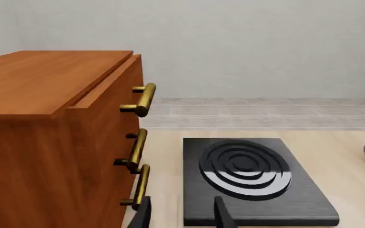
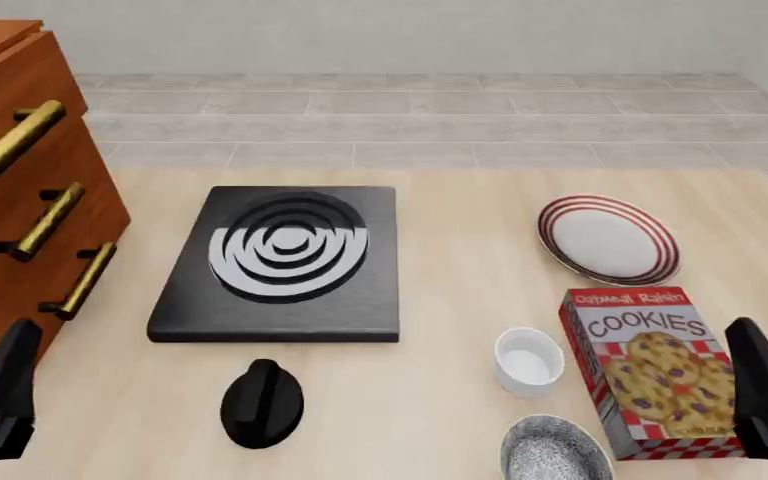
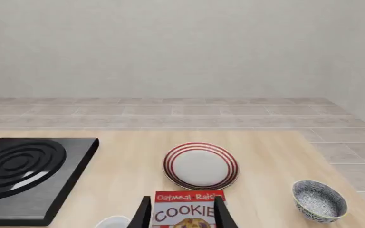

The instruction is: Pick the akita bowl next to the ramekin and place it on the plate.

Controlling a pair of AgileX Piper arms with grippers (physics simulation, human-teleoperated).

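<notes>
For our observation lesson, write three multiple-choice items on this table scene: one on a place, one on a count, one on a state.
1. What lies nearest the small plain white ramekin?
A. speckled grey-white akita bowl
B. black stove
C. black knob
2. How many brass handles does the brown wooden cabinet show?
A. two
B. three
C. four
3. The round white plate with red rings is:
A. empty
B. holding a bowl
C. under a box

Answers: 1 A, the bowl sits just in front of the ramekin; 2 B, three handles run down its front; 3 A, nothing rests on the plate.
</notes>
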